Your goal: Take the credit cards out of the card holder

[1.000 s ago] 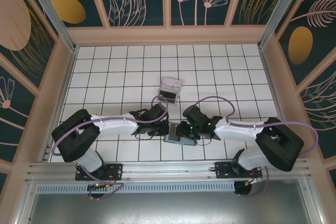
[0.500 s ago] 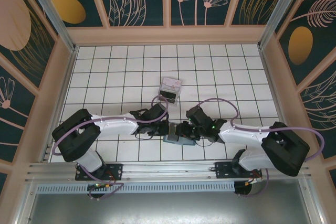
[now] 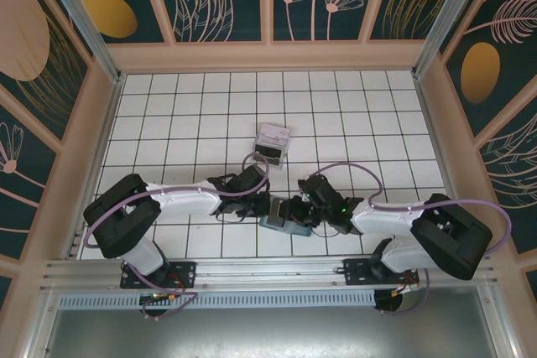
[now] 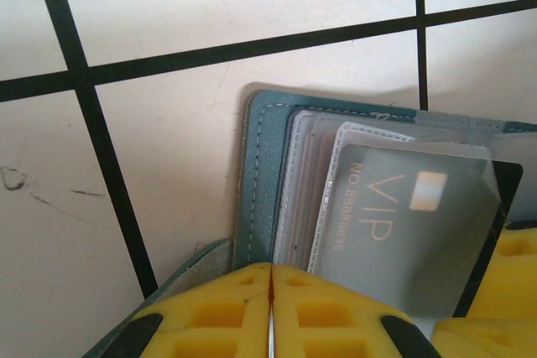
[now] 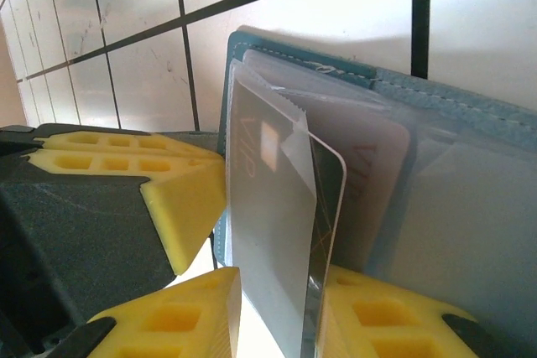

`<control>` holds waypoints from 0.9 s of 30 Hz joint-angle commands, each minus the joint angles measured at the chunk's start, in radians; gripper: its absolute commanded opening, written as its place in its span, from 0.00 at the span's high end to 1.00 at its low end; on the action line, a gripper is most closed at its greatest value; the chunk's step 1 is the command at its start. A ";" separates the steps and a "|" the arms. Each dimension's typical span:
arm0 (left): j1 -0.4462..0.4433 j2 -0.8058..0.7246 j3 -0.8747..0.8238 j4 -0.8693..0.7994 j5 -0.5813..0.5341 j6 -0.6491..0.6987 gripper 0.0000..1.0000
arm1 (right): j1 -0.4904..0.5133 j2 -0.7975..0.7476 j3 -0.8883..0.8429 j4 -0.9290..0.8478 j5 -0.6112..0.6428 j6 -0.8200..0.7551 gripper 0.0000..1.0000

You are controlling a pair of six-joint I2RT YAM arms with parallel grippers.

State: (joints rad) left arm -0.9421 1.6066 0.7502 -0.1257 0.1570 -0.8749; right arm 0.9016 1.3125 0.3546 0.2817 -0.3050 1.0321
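Fingers (image 5: 185, 316) of the right gripper (image 5: 279, 287) are part open around the dark card (image 5: 325, 215), one yellow pad to each side of it. The card is standing partly out of a clear sleeve in the card holder (image 5: 470, 115), its printed VIP lettering showing through the plastic. A pale card (image 5: 373, 182) is sitting just behind it, deeper in the sleeves. The left gripper (image 4: 270, 278) is pressing its pads together on the holder's edge, just beside the right one. From above, both grippers are meeting over the teal holder, which is lying at the near middle of the desk (image 3: 210, 106). A clear plastic tray (image 3: 273, 142) is resting farther back, apart from them.
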 commanded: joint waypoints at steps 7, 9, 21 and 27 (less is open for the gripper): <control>0.004 0.029 0.006 -0.029 0.018 0.009 0.90 | -0.001 0.024 -0.008 0.136 -0.054 0.010 0.72; 0.005 0.030 0.004 -0.032 0.016 0.008 0.91 | -0.001 -0.001 -0.012 0.117 -0.043 0.007 0.72; 0.005 0.037 0.021 -0.046 0.016 0.012 0.91 | -0.011 -0.142 -0.029 -0.023 0.021 -0.015 0.80; 0.005 0.043 0.030 -0.053 0.018 0.015 0.91 | -0.013 -0.144 -0.019 -0.089 0.051 -0.017 0.89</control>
State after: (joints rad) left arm -0.9405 1.6222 0.7689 -0.1349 0.1642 -0.8753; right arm 0.8951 1.1862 0.3317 0.2413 -0.2913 1.0275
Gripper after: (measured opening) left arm 0.094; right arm 0.121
